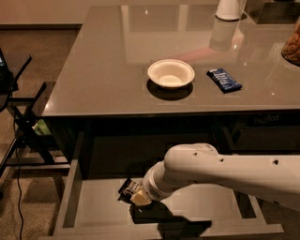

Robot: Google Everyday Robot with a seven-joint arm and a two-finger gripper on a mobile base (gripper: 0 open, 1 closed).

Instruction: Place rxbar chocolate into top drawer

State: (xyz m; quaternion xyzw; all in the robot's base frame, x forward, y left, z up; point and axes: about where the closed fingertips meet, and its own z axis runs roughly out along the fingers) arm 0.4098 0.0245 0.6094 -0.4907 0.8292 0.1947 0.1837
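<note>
The top drawer (70,201) is pulled out below the desk, wide and shallow with a pale-grey bottom. My white arm reaches in from the right, and my gripper (136,196) sits low inside the drawer, left of its middle. The rxbar chocolate (127,188), a dark-wrapped bar, shows at the gripper's tip, just above the drawer bottom. Most of the bar is hidden behind the gripper.
On the grey desk top (93,70) stand a white bowl (170,73), a blue-wrapped bar (224,79) to its right, a white container (228,9) at the back and a jar (293,44) at the right edge. A black stand (18,122) is left of the desk.
</note>
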